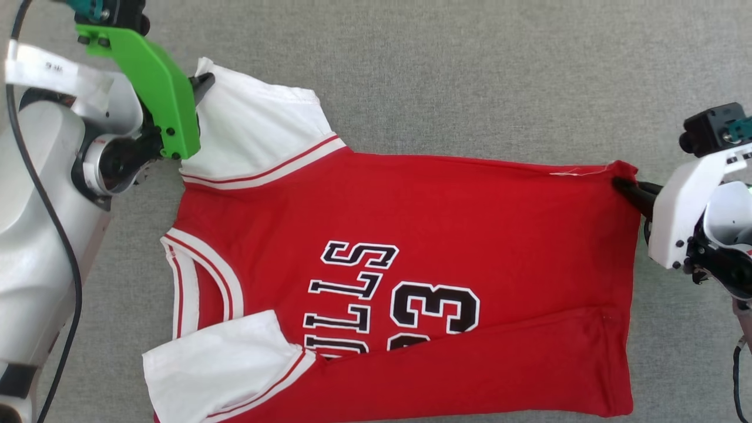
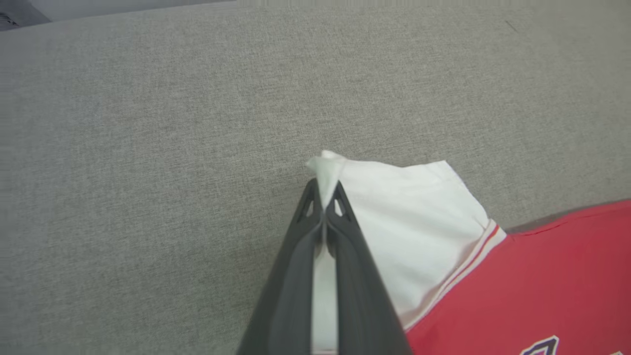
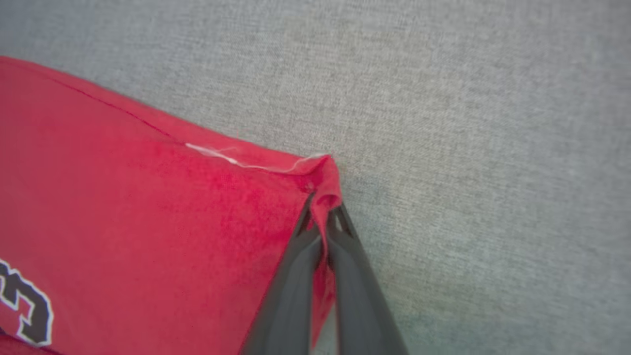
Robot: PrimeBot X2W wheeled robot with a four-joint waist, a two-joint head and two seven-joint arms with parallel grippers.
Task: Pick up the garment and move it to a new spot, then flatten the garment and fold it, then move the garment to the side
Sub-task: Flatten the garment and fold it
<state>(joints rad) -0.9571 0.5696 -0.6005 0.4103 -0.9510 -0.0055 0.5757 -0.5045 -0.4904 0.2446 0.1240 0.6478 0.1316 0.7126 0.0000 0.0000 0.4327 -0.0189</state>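
Note:
The garment (image 1: 446, 223), a red jersey with white sleeves and black "BULLS" lettering and 23, lies spread sideways on grey cloth, collar to the left, hem to the right. Its near long edge is folded over, covering part of the print. My left gripper (image 1: 202, 85) is shut on the tip of the far white sleeve (image 2: 419, 217), its fingers (image 2: 300, 246) pinching the fabric (image 2: 325, 172). My right gripper (image 1: 624, 187) is shut on the far hem corner (image 3: 323, 190), red cloth caught between its fingers (image 3: 296, 266). The near sleeve (image 1: 223, 364) lies flat at the lower left.
Grey fabric surface (image 1: 470, 70) stretches beyond the jersey on the far side. My left arm's pale housing (image 1: 41, 235) and green bracket (image 1: 158, 88) stand at the left, the right arm's white bracket (image 1: 687, 205) at the right edge.

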